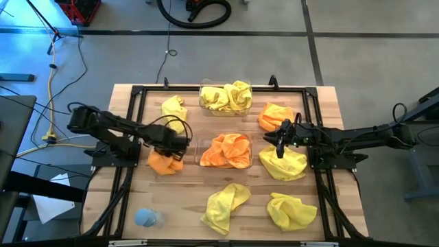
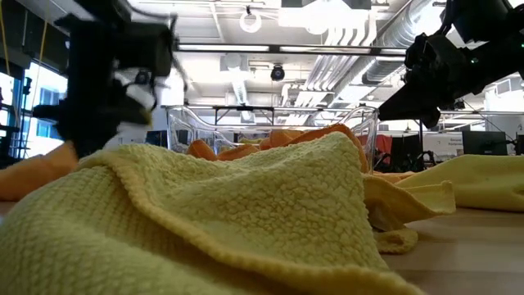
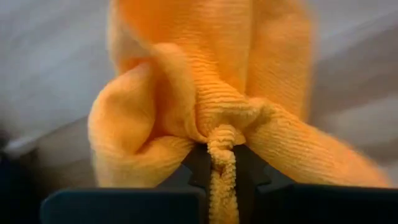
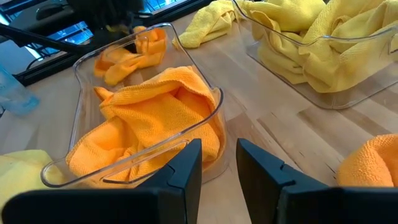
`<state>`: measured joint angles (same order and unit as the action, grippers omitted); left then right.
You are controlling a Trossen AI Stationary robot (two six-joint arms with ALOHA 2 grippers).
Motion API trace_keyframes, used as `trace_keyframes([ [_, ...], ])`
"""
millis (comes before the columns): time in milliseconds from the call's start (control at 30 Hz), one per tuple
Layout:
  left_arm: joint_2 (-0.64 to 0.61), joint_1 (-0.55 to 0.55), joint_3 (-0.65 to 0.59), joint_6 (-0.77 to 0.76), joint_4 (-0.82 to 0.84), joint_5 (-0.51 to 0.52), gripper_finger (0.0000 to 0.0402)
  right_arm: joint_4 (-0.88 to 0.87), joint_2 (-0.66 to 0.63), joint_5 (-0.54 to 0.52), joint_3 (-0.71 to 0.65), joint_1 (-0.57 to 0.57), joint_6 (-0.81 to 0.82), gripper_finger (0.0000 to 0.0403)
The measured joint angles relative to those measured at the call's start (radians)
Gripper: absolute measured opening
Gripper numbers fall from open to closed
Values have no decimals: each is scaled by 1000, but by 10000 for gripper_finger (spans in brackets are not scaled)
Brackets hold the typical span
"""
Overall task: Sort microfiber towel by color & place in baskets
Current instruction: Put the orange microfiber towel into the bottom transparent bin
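Observation:
My left gripper [image 1: 180,143] is shut on an orange towel [image 1: 164,162] just left of the middle basket [image 1: 199,152], which holds orange towels [image 1: 226,151]. The far basket [image 1: 203,103] holds yellow towels [image 1: 226,95]. My right gripper [image 4: 217,168] is open and touches nothing. It hovers right of the middle basket, over the far edge of a yellow towel [image 1: 284,165]. Loose yellow towels lie at the far left [image 1: 173,108] and along the near side [image 1: 226,206] [image 1: 291,210]. An orange towel [image 1: 274,115] lies at the far right. My left gripper pinches a bunched fold [image 3: 221,142] of the orange towel between its two fingers [image 3: 198,167]. Several layers gather at the pinch. The cloth hangs slack beyond the fingers in rounded folds [image 3: 124,124]. In the right wrist view its lower part [image 4: 121,62] seems to lie on the table.
A pale blue lump [image 1: 146,217] sits near the table's near left corner. The black metal frame [image 1: 130,137] runs along both sides and the far edge. A yellow towel [image 2: 246,213] fills the foreground of the low view. Bare wood shows between the two baskets [image 4: 273,112].

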<state>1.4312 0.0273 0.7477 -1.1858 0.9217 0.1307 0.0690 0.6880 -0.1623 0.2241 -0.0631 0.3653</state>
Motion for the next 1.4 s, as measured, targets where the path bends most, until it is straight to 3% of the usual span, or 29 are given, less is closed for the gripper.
trace_keyframes([
  [300, -153, 61, 237, 37, 131, 88, 5, -26, -1, 0, 0, 0, 0, 93],
  [500, -106, 120, 513, 91, 382, 254, 2, -27, -1, 0, 0, 0, 0, 93],
  [667, 1, 139, 694, 257, 388, 334, 1, -27, -1, 0, 0, 0, -2, 93],
  [1033, 394, 93, 963, 640, 386, 243, 0, -28, -1, 0, 0, 0, -4, 93],
  [1400, 571, 47, 995, 838, 255, 106, 0, -34, -1, 0, 0, 0, -6, 93],
])
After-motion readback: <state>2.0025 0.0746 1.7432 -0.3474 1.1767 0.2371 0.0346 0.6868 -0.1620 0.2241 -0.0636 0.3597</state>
